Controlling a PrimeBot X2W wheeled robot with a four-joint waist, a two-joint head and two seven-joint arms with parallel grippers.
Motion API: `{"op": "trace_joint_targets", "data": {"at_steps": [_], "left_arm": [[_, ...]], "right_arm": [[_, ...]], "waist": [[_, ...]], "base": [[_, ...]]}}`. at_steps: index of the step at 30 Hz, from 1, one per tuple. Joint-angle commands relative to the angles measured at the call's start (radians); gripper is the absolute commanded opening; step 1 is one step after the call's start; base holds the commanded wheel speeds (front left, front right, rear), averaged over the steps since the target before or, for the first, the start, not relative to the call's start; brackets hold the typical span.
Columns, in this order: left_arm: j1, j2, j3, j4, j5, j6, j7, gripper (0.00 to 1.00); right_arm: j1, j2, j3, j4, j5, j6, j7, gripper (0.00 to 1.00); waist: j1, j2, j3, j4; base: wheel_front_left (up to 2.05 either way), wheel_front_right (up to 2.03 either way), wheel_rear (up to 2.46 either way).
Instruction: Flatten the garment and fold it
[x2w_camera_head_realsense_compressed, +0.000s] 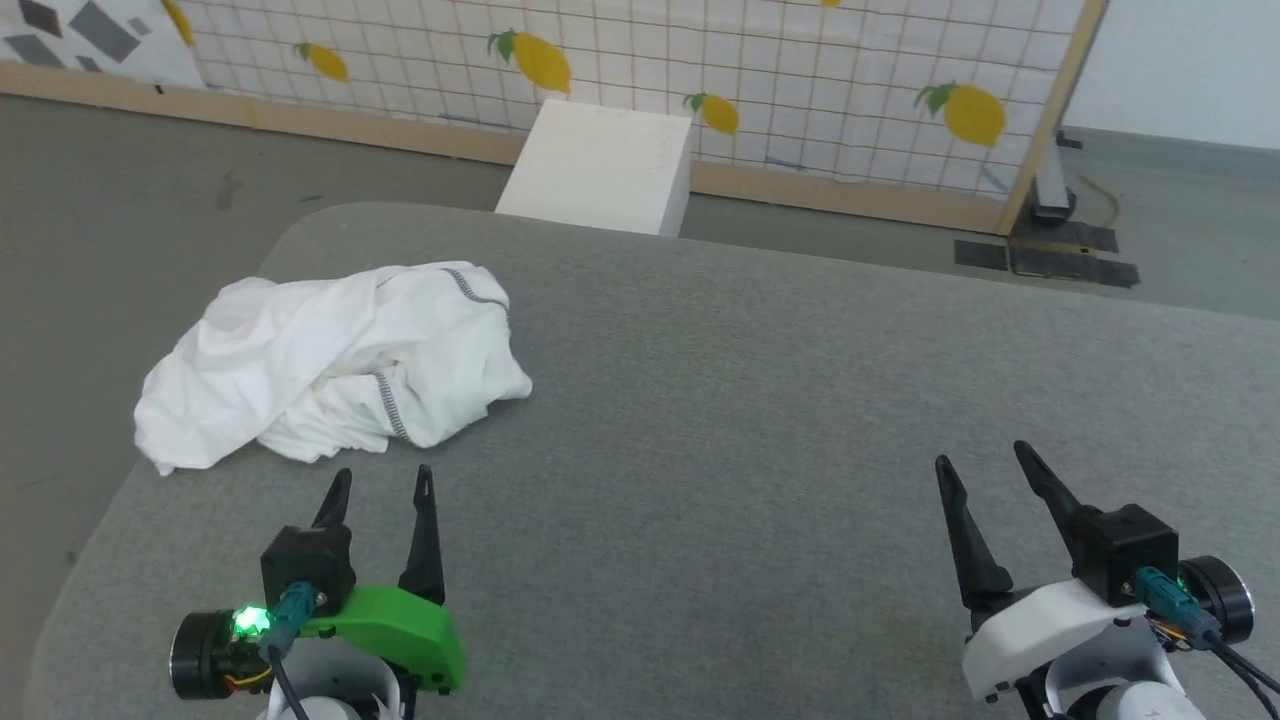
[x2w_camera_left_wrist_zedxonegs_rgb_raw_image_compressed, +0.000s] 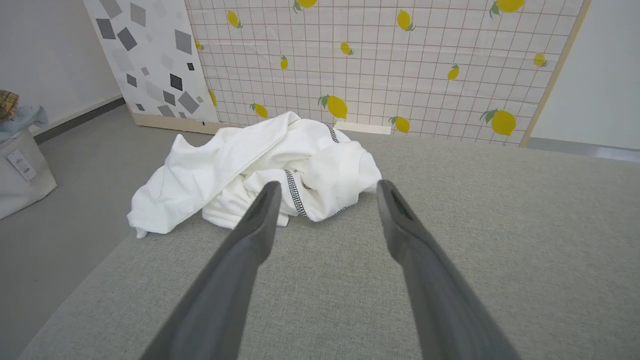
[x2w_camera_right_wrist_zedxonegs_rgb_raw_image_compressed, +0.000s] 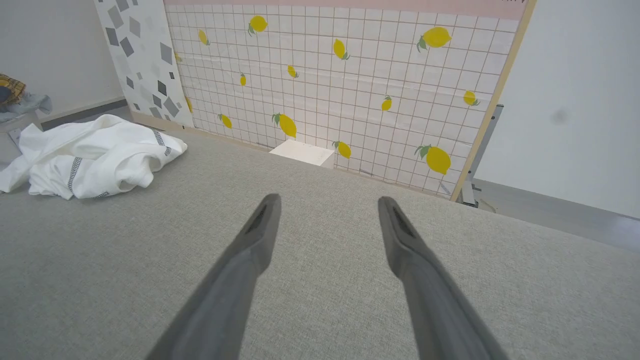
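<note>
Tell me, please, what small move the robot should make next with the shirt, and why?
Probably ease the left gripper forward to the shirt's near edge. The shirt lies crumpled in a heap by the table's left edge. Both grippers are open and empty, and the left one sits just short of the cloth, while the right gripper is far off to the side.

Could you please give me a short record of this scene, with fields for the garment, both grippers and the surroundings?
garment: white, crumpled in a heap at the left edge of the table, not yet flattened
left gripper: open, empty, just short of the garment
right gripper: open, empty, over bare table, apart from the garment
behind table: white box, lemon-print screen
</note>
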Motion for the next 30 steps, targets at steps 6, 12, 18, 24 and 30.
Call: {"op": "trace_joint_targets", "data": {"at_steps": [6,12,18,24,30], "left_arm": [[-0.024,0.015,-0.011,0.009,-0.019,0.021,-0.023,1.0],[-0.025,0.021,-0.017,0.012,-0.032,0.034,-0.036,1.0],[-0.025,0.027,-0.026,0.018,-0.044,0.044,-0.05,1.0],[-0.023,0.032,-0.03,0.022,-0.059,0.058,-0.063,1.0],[-0.023,0.038,-0.037,0.025,-0.072,0.068,-0.076,1.0]], "right_arm": [[-0.025,0.001,0.005,0.004,0.005,-0.001,-0.013,1.0],[-0.029,0.001,0.007,0.004,0.005,-0.001,-0.018,1.0],[-0.029,0.001,0.01,0.007,0.004,-0.001,-0.023,1.0],[-0.031,0.001,0.015,0.012,0.008,-0.001,-0.03,1.0],[-0.036,0.001,0.021,0.019,0.011,-0.001,-0.037,1.0]], "waist": [[0.0,0.0,0.006,0.051],[0.0,0.0,0.008,0.083],[0.0,0.0,0.009,0.117],[0.0,0.0,0.01,0.146],[0.0,0.0,0.011,0.176]], "base": [[0.0,0.0,0.0],[0.0,0.0,0.0],[0.0,0.0,0.0],[0.0,0.0,0.0],[0.0,0.0,0.0]]}}
